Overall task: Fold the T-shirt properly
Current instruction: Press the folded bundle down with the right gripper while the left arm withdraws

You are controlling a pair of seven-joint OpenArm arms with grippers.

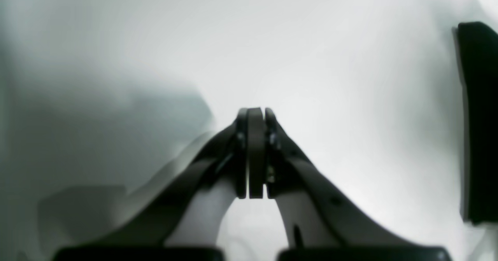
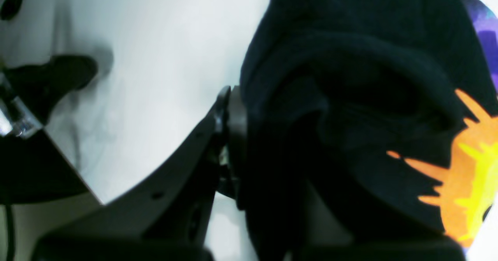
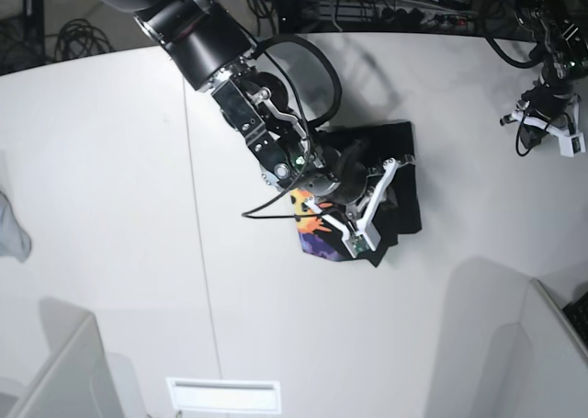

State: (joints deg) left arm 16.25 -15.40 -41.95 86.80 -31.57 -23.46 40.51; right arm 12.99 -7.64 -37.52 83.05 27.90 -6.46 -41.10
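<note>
Right gripper (image 2: 249, 144) clamps its jaws on a fold of the black T-shirt (image 3: 390, 175) bunched mid-desk (image 3: 110, 161) — left gripper (image 1: 256, 115), jaws closed on nothing, hangs at two o'clock.

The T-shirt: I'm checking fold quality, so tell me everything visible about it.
The T-shirt is black, soft cloth, bunched into a rough, uneven bundle on the white table, near its middle. An orange-yellow print on purple shows at its near-left corner. The right end effector is shut on a thick fold of the cloth, which drapes over it. The left end effector is shut, away from it.
</note>
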